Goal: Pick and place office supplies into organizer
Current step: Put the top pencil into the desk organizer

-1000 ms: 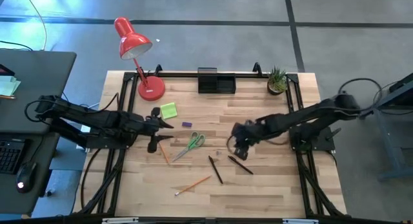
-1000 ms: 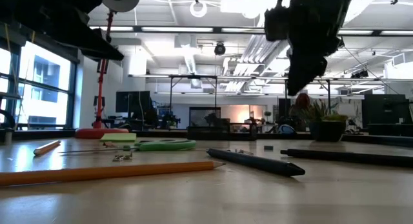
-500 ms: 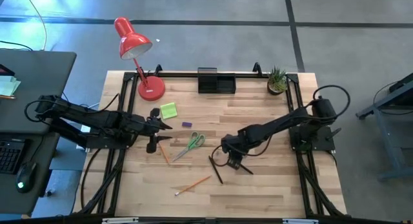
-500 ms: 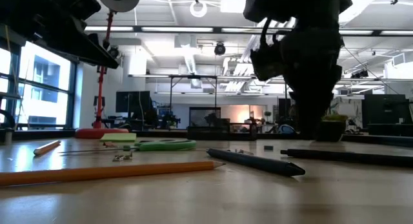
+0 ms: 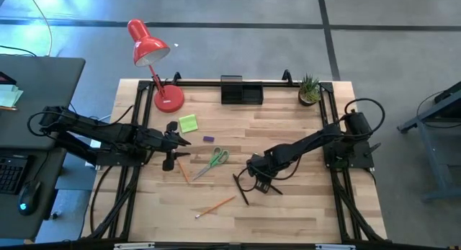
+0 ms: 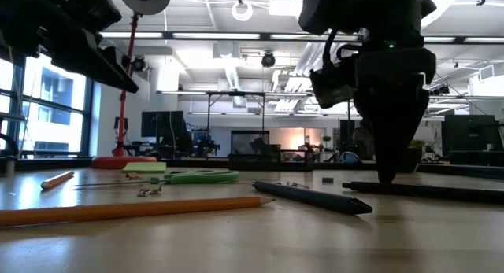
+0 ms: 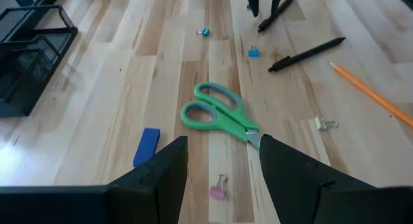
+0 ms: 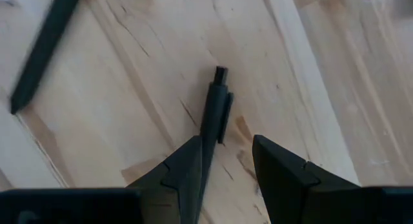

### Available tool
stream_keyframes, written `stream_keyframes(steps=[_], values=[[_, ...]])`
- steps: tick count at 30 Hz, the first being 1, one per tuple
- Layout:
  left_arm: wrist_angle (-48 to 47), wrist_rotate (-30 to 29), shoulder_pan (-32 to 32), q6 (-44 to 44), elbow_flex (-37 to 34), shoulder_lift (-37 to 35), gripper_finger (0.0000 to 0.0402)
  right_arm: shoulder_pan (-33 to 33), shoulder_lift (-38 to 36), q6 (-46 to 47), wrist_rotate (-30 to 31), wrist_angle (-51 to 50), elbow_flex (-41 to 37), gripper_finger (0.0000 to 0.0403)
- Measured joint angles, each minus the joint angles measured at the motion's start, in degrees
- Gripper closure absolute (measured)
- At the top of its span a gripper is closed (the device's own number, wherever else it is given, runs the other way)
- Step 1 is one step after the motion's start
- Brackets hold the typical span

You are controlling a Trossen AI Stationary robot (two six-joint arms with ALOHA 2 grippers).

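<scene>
My right gripper (image 5: 259,182) points down, open, over a thin dark pen (image 8: 215,111) that lies flat on the table. Its fingers stand one on each side of the pen's near end. A second pen (image 5: 240,189) lies just to the left. My left gripper (image 5: 181,148) hovers open at the table's left, aimed at the green-handled scissors (image 7: 219,114). The lime sticky-note pad (image 5: 188,123), the purple block (image 5: 208,139) and two orange pencils (image 5: 215,206) (image 5: 182,171) lie loose on the wood. The black organizer (image 5: 241,91) stands at the far edge. My right gripper comes at the pen from above, its fingers along the pen's length. The pen's body (image 8: 208,139) runs close beside one finger (image 8: 184,169). I cannot tell whether that finger touches it. The pen lies flat on the table.
A red desk lamp (image 5: 151,52) stands at the far left and a small potted plant (image 5: 310,90) at the far right. Small binder clips (image 7: 219,188) (image 7: 326,124) lie near the scissors. Black frame rails run along the table's sides.
My right gripper has come down and toward the table's near left, tipping to point more steeply down, and now stands over the pen. My left gripper has tipped a little downward in place. No object has moved.
</scene>
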Motion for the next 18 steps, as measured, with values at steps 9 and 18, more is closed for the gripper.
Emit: stream_keyframes(steps=[9, 18], values=[[-11.44, 0.20, 0.00, -19.22, -0.02, 1.72, 0.0222, -0.93, 0.00, -2.03, 1.16, 0.00, 0.00, 0.0269], [-15.81, 3.10, -0.04, -43.19, -0.02, 10.98, 0.0251, -0.95, -0.07, -4.52, 1.57, -0.62, 0.00, 0.0269]])
